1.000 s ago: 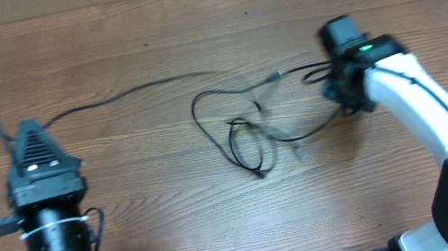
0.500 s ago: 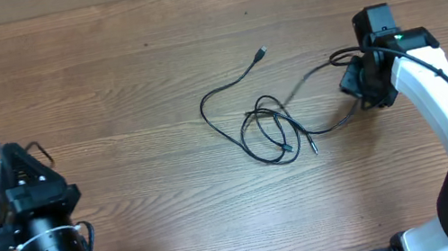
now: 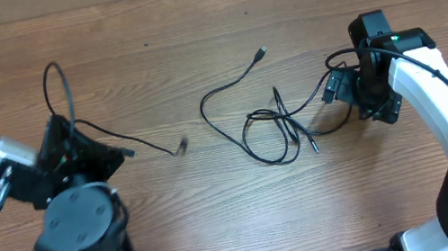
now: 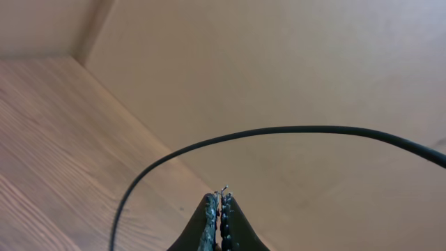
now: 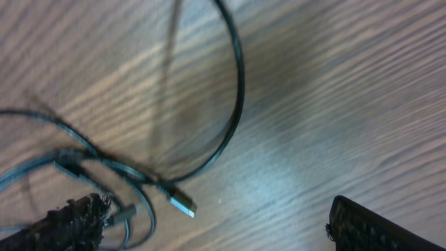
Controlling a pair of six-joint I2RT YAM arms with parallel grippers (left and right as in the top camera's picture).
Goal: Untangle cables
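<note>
Tangle of thin black cords (image 3: 275, 131) sits near the middle of the brown wood-grain table (image 3: 187, 13), its loops crossing one another. One strand runs up and away to a small silver-tipped plug (image 3: 262, 51) that lies clear of the knot. The right gripper (image 3: 356, 96), on the white-shelled arm (image 3: 425, 101), is down at the tangle's right edge, where a strand curls in toward it. Seen from the right wrist camera, its fingers (image 5: 70, 219) stand wide apart, released, with nothing clamped. One finger is just beside a crossing of cords, and another silver-tipped plug (image 5: 182, 203) lies on the wood between the two.

Well apart to the left, a single thin black cord (image 3: 131, 141) is separate from the tangle. It rises in a tall loop above the left gripper (image 3: 60, 135), drops past it and hangs in the air, its free end swinging out to the right above the table. In the left wrist view that gripper's fingers (image 4: 209, 223) are pressed tight together and the cord arcs through the air over them. It looks clenched on that cord, though the pinch point itself is hidden.
</note>
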